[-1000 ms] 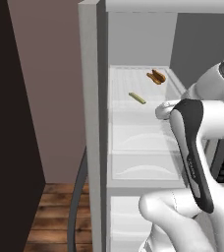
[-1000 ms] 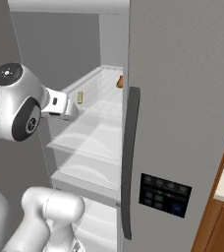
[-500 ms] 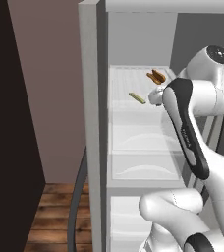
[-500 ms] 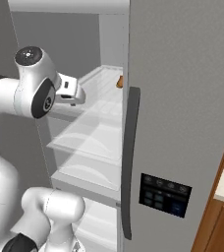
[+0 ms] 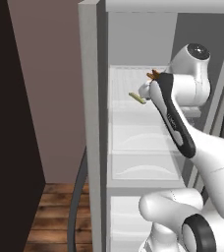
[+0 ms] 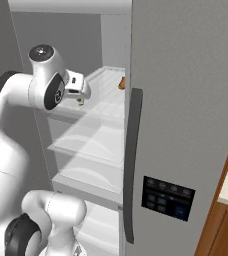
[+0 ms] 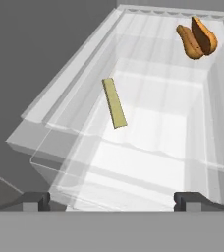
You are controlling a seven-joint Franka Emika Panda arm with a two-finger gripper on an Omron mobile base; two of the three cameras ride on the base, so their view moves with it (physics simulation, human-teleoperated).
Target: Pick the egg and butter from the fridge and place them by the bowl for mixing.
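Note:
The grey fridge (image 5: pixel 92 123) stands with its door swung wide and its white translucent shelves showing. The butter (image 7: pixel 114 103), a thin olive-yellow stick, lies on the upper shelf (image 7: pixel 153 147); it also shows in the left base view as the butter (image 5: pixel 137 98). My gripper (image 7: pixel 112 201) is open and empty, just in front of that shelf's near edge, short of the butter. In the right base view the gripper (image 6: pixel 80 99) hangs at the shelf's front. The egg and the bowl are out of view.
An orange-brown hot-dog-shaped item (image 7: pixel 196 38) lies at the back of the same shelf, beyond the butter. Two more shelves (image 5: pixel 133 142) sit below. The fridge door with its long dark handle (image 6: pixel 131 165) and a control panel (image 6: pixel 168 197) stands close on the right.
The arm has risen and reached forward, carrying the hand up to the front of the upper shelf near the butter. The butter and the hot-dog item have stayed put.

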